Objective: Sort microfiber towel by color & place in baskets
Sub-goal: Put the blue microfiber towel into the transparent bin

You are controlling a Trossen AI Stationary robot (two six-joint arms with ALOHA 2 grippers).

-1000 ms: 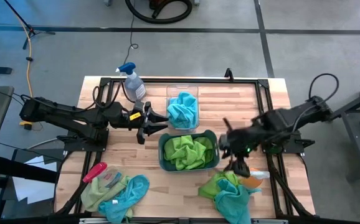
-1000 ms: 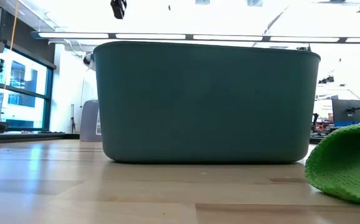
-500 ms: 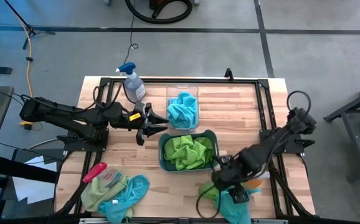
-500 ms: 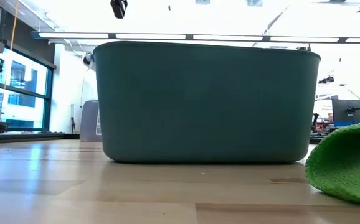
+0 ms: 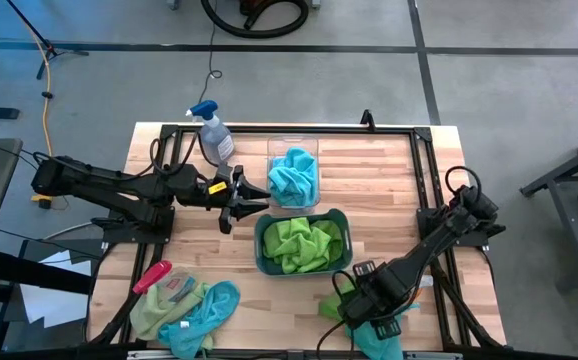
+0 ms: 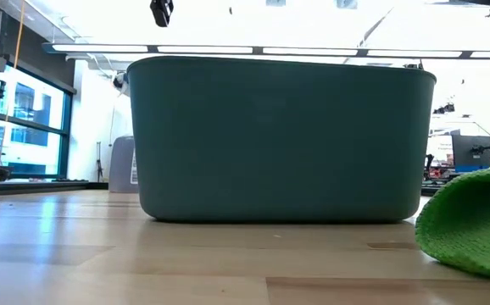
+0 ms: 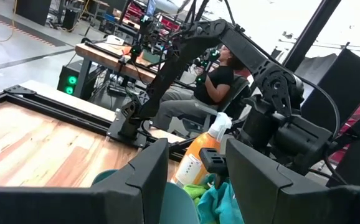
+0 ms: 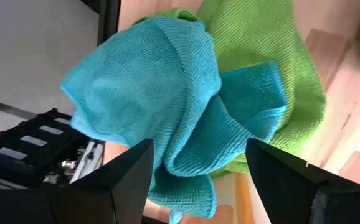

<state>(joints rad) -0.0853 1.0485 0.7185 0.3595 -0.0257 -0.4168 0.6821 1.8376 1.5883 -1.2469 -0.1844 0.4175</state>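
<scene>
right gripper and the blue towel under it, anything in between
Nothing: in the right wrist view the open right gripper looks straight onto the blue towel, with only air between.

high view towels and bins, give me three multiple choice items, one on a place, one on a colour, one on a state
1. Where is the clear narrow plastic bin relative to the dark teal rounded plastic bin?
A. farther from the table's front edge
B. left of it
C. stacked inside it

2. What colour are the soft microfiber cloths in the dark teal bin?
A. turquoise blue
B. lime green
C. pink

3. What is the right gripper doing?
A. shut on a spray bottle
B. open above the mixed cloth pile at the front right
C. resting inside the clear bin

Answers:
1 A: in the high view the clear bin lies beyond the teal bin, toward the back edge.
2 B: lime green cloths fill it; the turquoise cloths are in the clear bin.
3 B: the right wrist view shows spread fingers either side of a turquoise cloth on a green one, nothing gripped.
</scene>
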